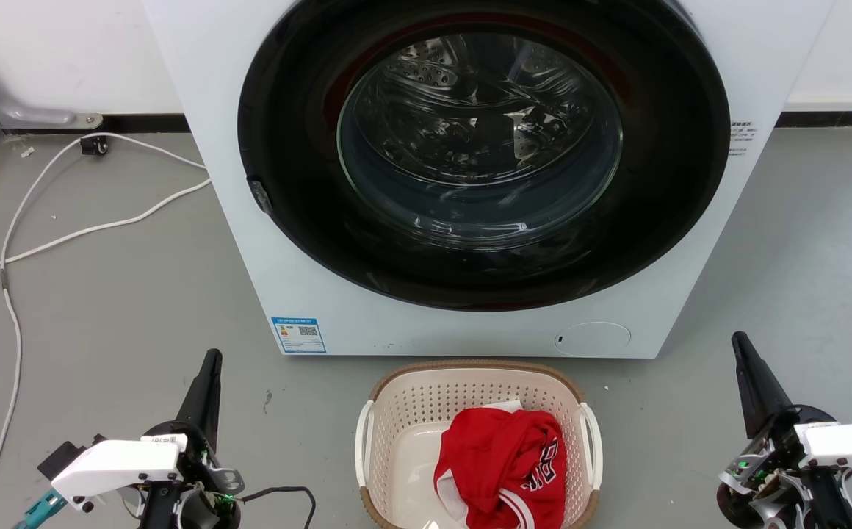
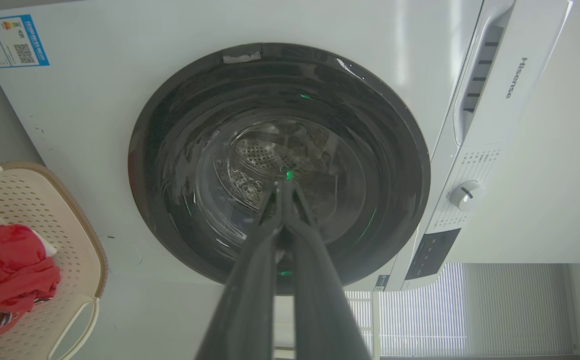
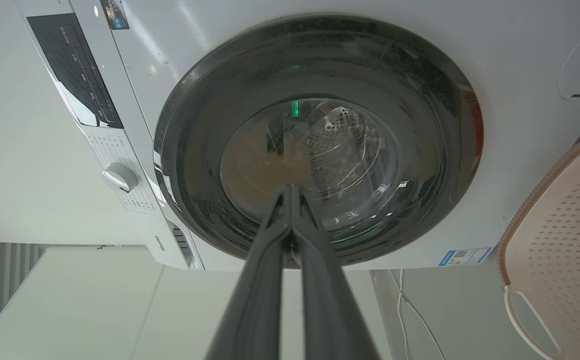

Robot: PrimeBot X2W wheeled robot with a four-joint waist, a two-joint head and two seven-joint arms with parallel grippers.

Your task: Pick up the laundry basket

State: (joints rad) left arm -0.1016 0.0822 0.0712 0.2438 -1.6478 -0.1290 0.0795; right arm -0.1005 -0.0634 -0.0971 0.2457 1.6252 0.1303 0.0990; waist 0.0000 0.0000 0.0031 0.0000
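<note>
Both end effectors are closed. The left end effector (image 1: 211,361) sits low at the left of the head view, its two dark fingers pressed together with nothing between them, pointing toward the washer (image 1: 264,242). The right end effector (image 1: 742,345) mirrors it at the lower right, fingers likewise together and empty. Both are well apart from the laundry basket (image 1: 426,400), which stands on the grey floor (image 1: 125,316) between them, just in front of the washer's white front panel and below its round dark door (image 1: 481,147). A red garment (image 1: 499,455) lies crumpled inside the basket, toward its right side. In each wrist view the meeting fingertips aim at the door glass, with the basket's perforated wall at the frame's edge. A white cable (image 1: 66,235) trails over the floor left of the washer.
</note>
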